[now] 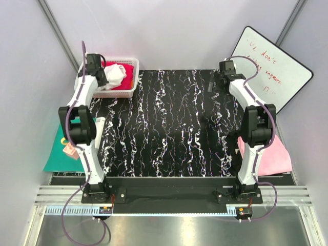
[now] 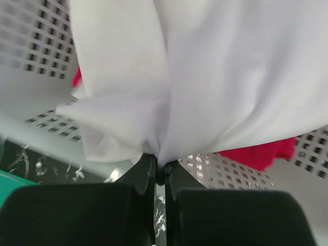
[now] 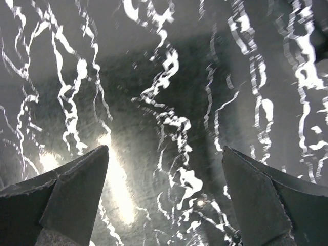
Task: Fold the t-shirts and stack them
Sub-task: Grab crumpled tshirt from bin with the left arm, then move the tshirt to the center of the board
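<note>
Left gripper (image 2: 160, 173): pressed together on a fold of the white t-shirt, over the basket at the far left corner of the desk.
White t-shirt (image 2: 205, 77): bunched, pinched at one low point. In the left wrist view its folds fan away from the pinch. No clear long axis, and neck and hem cannot be told apart.
Red t-shirt (image 2: 256, 154): crumpled in the basket, under and behind the white one. Only patches show, so its direction cannot be told.
Basket (image 1: 134, 78): white with perforated walls, long side running left to right along the far edge.
Pink t-shirt (image 1: 278, 156): lies flat at the right edge of the desk, beside the right arm's base and partly hidden by that arm. Which way its neck points cannot be told.
Right gripper (image 3: 165, 149): spread wide and holding nothing, above bare desk near the far right.
Desk (image 1: 164, 128): black with white marbling.
Teal mat (image 1: 56, 160): flat at the left edge, partly under the left arm.
</note>
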Controlling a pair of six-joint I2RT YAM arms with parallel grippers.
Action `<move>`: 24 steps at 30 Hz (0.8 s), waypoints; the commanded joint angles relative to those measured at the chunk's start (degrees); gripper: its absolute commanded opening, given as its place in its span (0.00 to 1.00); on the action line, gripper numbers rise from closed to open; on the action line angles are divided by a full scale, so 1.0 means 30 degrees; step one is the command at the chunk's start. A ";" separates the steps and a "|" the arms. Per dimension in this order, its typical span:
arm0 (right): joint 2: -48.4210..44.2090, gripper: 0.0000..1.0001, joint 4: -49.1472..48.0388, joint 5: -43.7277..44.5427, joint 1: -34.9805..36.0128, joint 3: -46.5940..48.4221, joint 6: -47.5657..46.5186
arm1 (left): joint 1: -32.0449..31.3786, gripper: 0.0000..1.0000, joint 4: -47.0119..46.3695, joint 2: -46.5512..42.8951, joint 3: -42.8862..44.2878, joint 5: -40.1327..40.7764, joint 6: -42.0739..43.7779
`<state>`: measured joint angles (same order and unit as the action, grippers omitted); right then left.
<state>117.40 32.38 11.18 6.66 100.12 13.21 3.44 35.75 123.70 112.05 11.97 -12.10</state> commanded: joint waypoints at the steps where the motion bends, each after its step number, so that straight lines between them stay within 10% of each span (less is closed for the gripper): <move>1: -0.1194 1.00 -0.0276 -0.0182 0.0301 -0.0353 0.0459 | -0.0092 0.00 -0.3827 -0.6482 -0.2395 -0.0355 -0.0624; 14: -0.3743 1.00 0.0632 0.0257 0.0272 -0.0003 -0.0067 | -0.5621 0.00 -0.2365 -1.0121 -0.2634 -0.6383 -0.1298; 24: -0.5033 1.00 0.0749 0.2604 -0.0635 0.0114 -0.0098 | -1.0111 0.00 -0.1164 -0.3801 0.1761 -1.5350 -0.4518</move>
<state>105.89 34.15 15.90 7.01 98.80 12.51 -24.18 32.42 107.11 113.62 -20.18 -20.01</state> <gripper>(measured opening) 0.994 0.036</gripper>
